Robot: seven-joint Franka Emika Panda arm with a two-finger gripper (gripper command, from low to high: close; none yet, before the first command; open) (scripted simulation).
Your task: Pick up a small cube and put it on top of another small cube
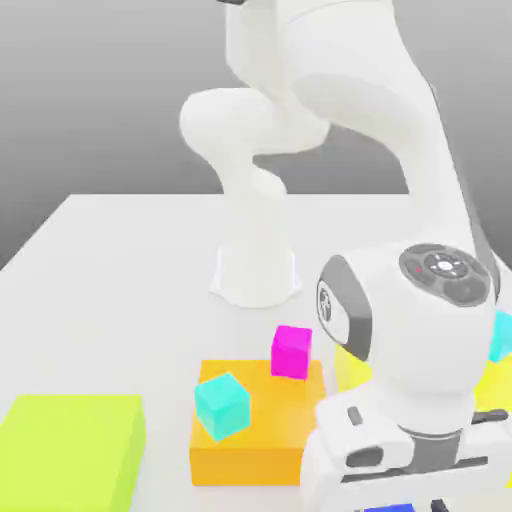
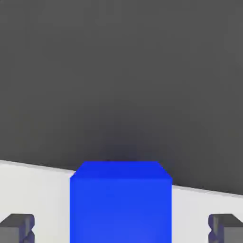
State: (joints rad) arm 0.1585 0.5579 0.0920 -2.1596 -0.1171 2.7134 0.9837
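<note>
Fingers [image 2: 18, 227] spread beside small cube [image 2: 120, 204] (deep blue)

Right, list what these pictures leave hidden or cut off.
- Blue cube: in the hand view its lower part runs off the picture's edge; in the exterior view the bottom edge cuts off all but a sliver.
- Gripper: each finger is cut off by the hand view's edge.
- Cyan cube at the exterior view's right: cut off by the picture's edge.
- Yellow block: mostly behind the arm.
</note>
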